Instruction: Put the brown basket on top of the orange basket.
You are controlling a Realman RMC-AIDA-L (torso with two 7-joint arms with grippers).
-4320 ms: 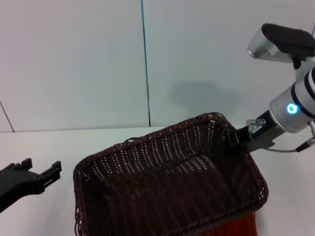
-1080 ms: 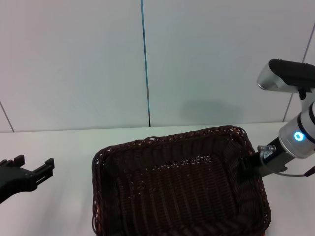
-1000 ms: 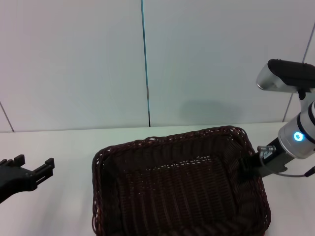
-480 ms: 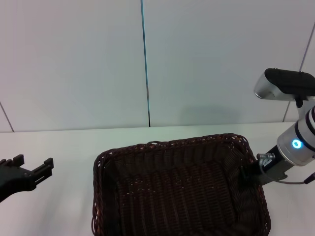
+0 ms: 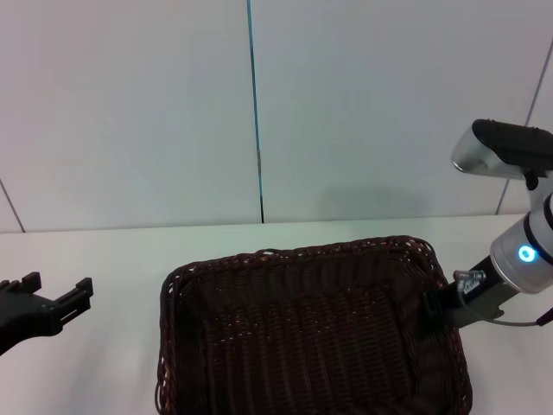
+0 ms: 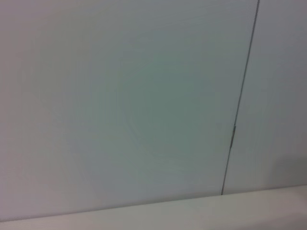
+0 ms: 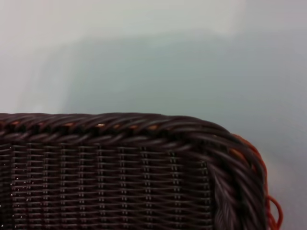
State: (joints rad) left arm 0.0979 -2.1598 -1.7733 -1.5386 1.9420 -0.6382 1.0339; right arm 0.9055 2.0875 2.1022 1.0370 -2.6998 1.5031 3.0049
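The brown basket (image 5: 302,346) sits level at the front middle of the head view, its open top facing up. My right gripper (image 5: 436,309) is at the basket's right rim, shut on it with one finger inside the wall. The right wrist view shows the basket's braided rim and a corner (image 7: 120,167). A thin strip of the orange basket (image 7: 272,215) shows just under and outside that corner. In the head view the orange basket is hidden beneath the brown one. My left gripper (image 5: 57,292) is open and empty, well apart at the left.
The white table (image 5: 104,251) runs back to a pale wall with a thin blue vertical seam (image 5: 256,130). The left wrist view shows only that wall, the seam (image 6: 240,105) and the table edge.
The brown basket has come down from a raised, tilted hold to lie level and lower, covering the orange basket. In the last second it and the right gripper shifted only slightly. The left arm stayed still.
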